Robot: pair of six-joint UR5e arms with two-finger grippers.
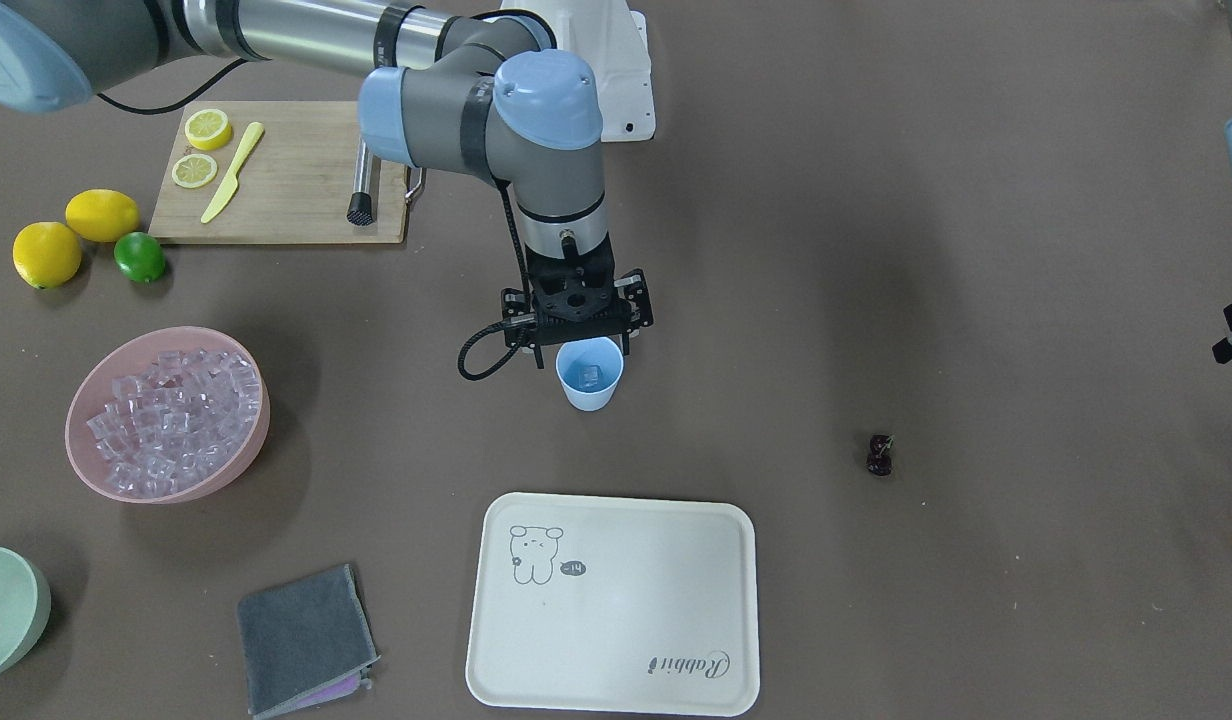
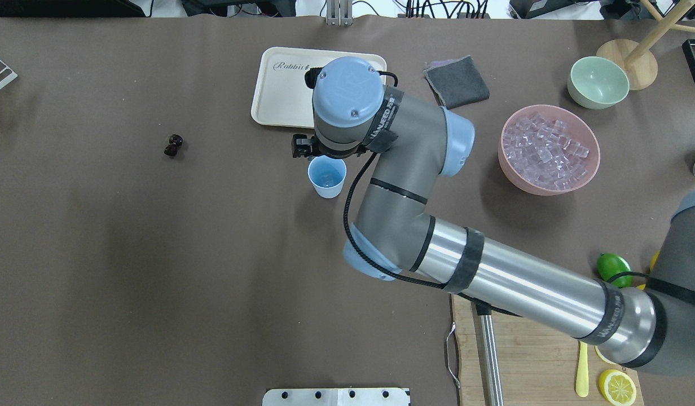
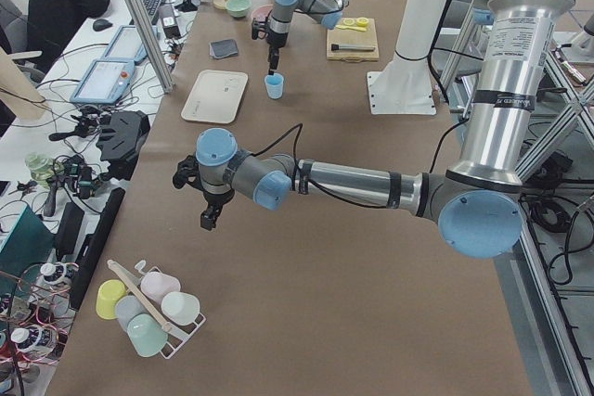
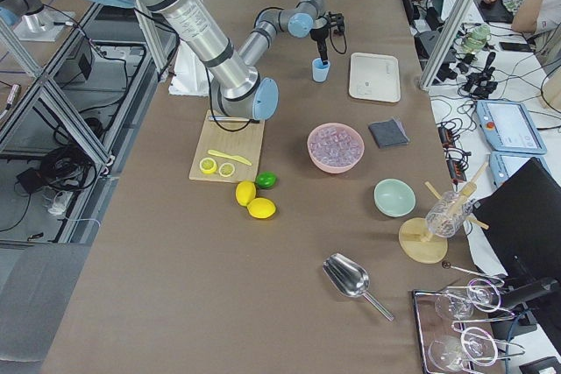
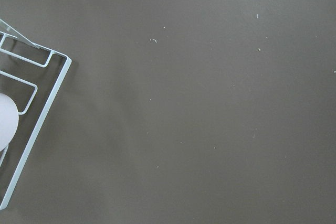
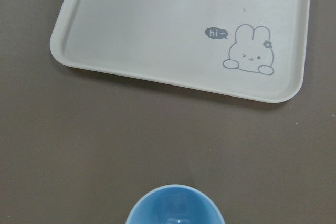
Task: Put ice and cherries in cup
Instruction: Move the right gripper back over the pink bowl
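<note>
Two cherries [image 1: 880, 454] are laid toward the tabletop's left end. The cup [image 1: 588, 392] is stood near the middle, one ice cube [image 1: 590, 376] inside. The right gripper [image 1: 576, 325] is held above it; its claw's state cannot be told.

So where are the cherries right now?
In the overhead view the cherries lie alone on the table, well to the left of the cup, on the robot's left side.

Cup [image 1: 589, 385] light blue. Cherries [image 1: 880, 454] dark red, near black. Bowl [image 1: 256, 430] pink; ice [image 1: 171, 420] clear. Tray [image 1: 626, 620] cream, grey rabbit drawing. Cloth [image 1: 301, 635] dark grey. Table [image 1: 876, 250] brown.
</note>
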